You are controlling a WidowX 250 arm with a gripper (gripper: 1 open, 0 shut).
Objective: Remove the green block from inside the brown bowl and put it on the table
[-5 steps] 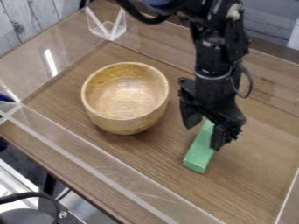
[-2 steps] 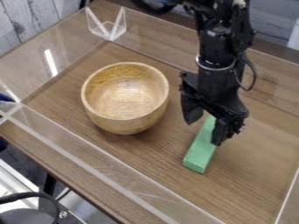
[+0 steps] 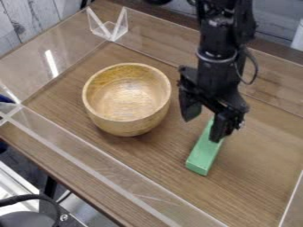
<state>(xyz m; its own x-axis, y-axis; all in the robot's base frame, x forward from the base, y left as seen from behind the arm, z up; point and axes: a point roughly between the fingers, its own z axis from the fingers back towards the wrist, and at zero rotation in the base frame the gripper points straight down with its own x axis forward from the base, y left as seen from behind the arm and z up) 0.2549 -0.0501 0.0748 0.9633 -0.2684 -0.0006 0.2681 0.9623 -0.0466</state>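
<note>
The green block [image 3: 204, 154] lies flat on the table [image 3: 130, 164], to the right of the brown bowl [image 3: 127, 97]. That bowl stands upright with nothing inside. My gripper [image 3: 208, 118] hangs just above the block's far end, its two black fingers [image 3: 190, 105] spread open and holding nothing. The block's far tip is partly hidden behind the fingers.
Clear acrylic walls [image 3: 71, 173] run around the table's edges. A small clear stand [image 3: 109, 27] sits at the back left corner. Bare wood lies in front of the bowl and block.
My gripper has risen a little above the green block, still open. The block and bowl have stayed where they were.
</note>
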